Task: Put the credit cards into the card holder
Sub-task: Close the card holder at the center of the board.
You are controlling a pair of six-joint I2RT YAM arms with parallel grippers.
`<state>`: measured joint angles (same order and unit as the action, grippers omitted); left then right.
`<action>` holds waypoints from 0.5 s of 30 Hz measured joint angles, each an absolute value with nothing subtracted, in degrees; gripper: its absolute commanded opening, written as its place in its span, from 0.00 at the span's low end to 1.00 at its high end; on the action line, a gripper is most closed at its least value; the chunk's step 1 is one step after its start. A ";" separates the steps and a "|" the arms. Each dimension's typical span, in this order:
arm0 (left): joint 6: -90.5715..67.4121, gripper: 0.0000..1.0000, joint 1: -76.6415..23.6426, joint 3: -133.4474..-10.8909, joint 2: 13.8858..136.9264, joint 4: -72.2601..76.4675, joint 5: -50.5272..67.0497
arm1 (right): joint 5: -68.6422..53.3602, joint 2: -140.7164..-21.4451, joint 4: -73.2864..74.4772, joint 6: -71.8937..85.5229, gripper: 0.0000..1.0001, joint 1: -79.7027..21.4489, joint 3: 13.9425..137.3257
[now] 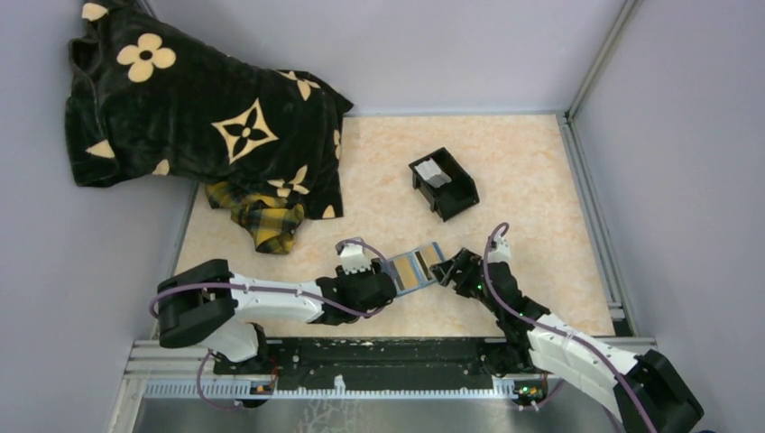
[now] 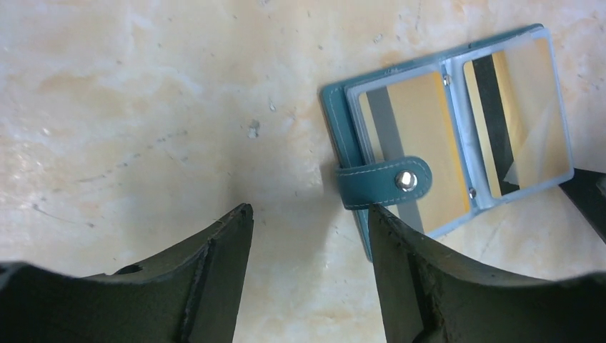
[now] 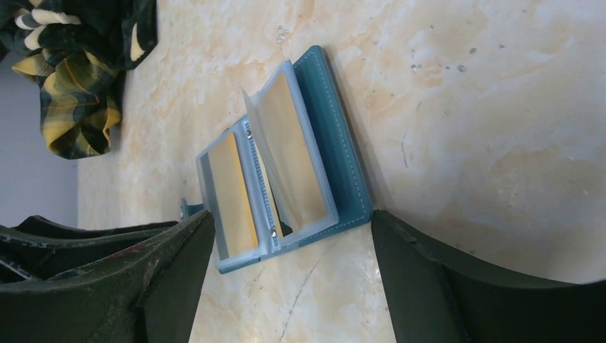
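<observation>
Left claw (image 2: 307, 214): jaws apart, nothing between them. The card holder (image 2: 443, 143) lies open just ahead and to its right, with the strap tab (image 2: 386, 182) next to the right fingertip (image 2: 400, 243).

Right claw (image 3: 291, 214): jaws apart, and the holder's near edge spans the gap. I see gold cards (image 2: 421, 136) in the sleeves.

Farther beyond the right claw: a black box (image 1: 444, 185) with a pale credit card (image 1: 433, 171) inside.

The card holder (image 2: 450, 136) lies open on the marbled worktop (image 2: 143, 107), gold dark-striped panels (image 2: 421, 136) under clear sleeves. The left end effector (image 2: 309, 214) is spread, one fingertip (image 2: 379, 221) at the holder's snap strap (image 2: 386, 182).
</observation>
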<state>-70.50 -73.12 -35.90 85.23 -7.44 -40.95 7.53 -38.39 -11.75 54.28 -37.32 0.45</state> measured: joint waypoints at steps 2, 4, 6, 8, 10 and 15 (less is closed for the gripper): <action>-69.60 0.68 -72.20 -36.27 85.73 -7.73 -41.43 | 7.03 -41.80 -15.53 54.28 0.81 -37.32 0.45; -68.88 0.68 -71.72 -36.53 86.26 -7.60 -41.76 | 6.52 -44.60 -18.57 54.22 0.81 -37.32 0.47; -68.18 0.67 -71.22 -36.73 86.74 -7.18 -42.15 | 6.22 -46.50 -20.88 54.08 0.81 -37.32 0.47; -67.40 0.66 -70.67 -36.73 86.94 -6.13 -42.22 | 6.00 -47.70 -22.33 53.82 0.80 -37.32 0.47; -66.78 0.65 -69.78 -36.40 86.98 -4.71 -42.13 | 5.87 -48.14 -22.83 53.39 0.80 -37.32 0.47; -64.64 0.62 -65.84 -34.09 86.94 2.44 -40.99 | 5.58 -48.25 -22.92 51.99 0.79 -37.32 0.47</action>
<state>-64.64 -65.84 -34.09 86.94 2.44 -40.99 5.58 -48.25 -22.92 51.99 -37.32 0.47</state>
